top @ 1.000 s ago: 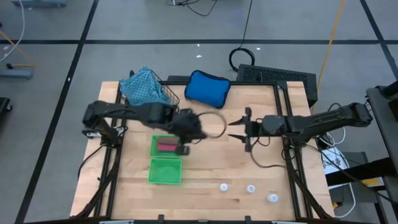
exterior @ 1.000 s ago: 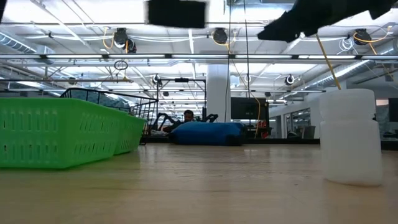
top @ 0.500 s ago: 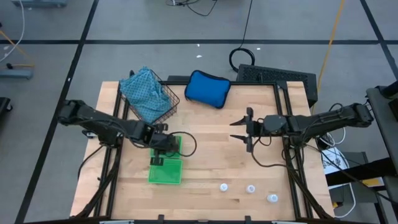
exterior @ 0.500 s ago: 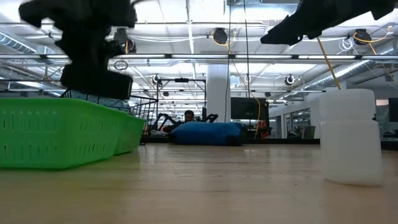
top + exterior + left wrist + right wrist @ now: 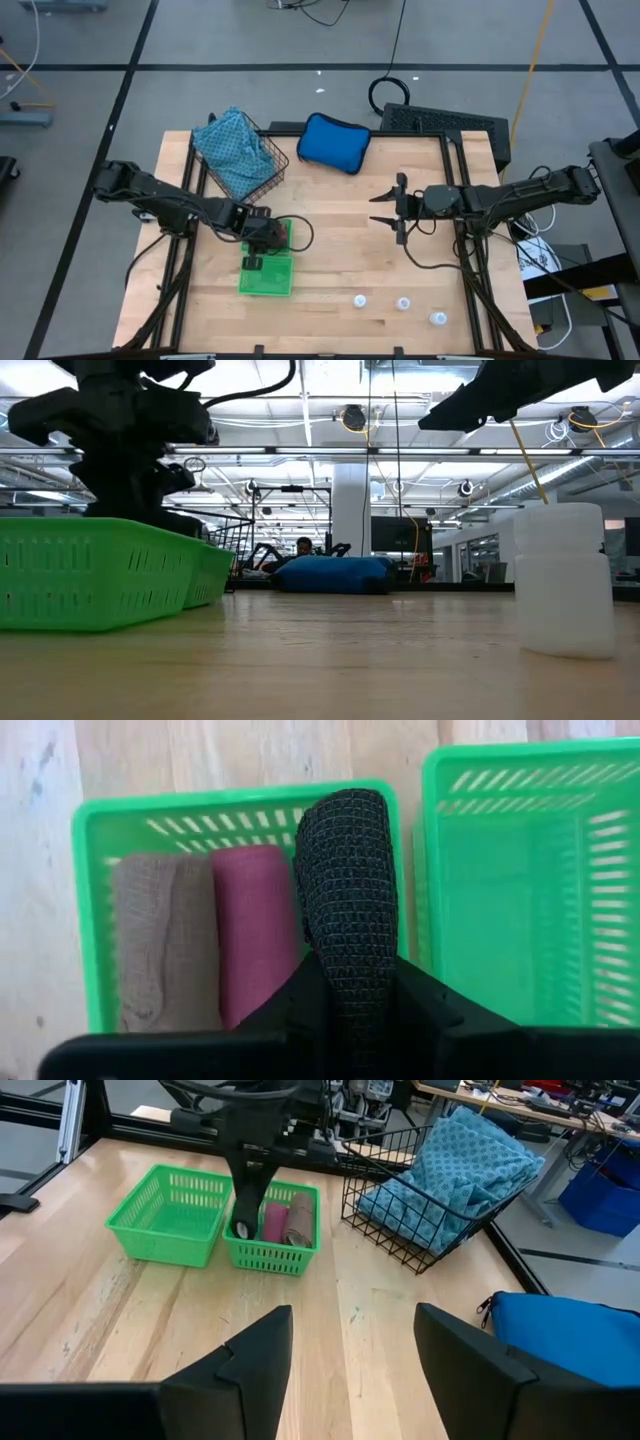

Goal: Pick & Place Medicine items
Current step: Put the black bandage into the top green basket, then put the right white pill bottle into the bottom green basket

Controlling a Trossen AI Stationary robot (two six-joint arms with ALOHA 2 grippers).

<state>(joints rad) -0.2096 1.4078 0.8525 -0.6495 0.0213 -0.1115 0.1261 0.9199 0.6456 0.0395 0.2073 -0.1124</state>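
My left gripper [image 5: 350,1005] is shut on a black oblong medicine item [image 5: 345,890], which it holds over a green basket [image 5: 92,920]. A brown item [image 5: 160,935] and a pink item [image 5: 255,925] lie side by side in that basket. The black item [image 5: 243,1220] reaches down into the basket beside the pink one. Three small white bottles [image 5: 360,299] [image 5: 404,303] [image 5: 438,318] stand upright near the table's front right. My right gripper [image 5: 372,209] hangs open above the table's middle right, holding nothing. My left gripper pinches the black item between its two fingers [image 5: 425,1010], at the end nearest the wrist [image 5: 350,975]. The fingers come from above, slanting down, and lie along the item. The item points down, its free end [image 5: 242,1230] inside the basket; whether it touches the floor is hidden.
A second green basket [image 5: 266,277], with nothing in it, stands against the first one's near side. A wire basket with blue patterned cloth [image 5: 235,145] is at the back left, and a padded blue pouch [image 5: 333,140] at the back middle. Bare wood lies between the arms.
My left gripper has swung from the table's middle toward the left and near edges and come down over the basket of rolls, carrying the black item with it. The item's free end now sits inside the basket. The gripper has stayed shut.
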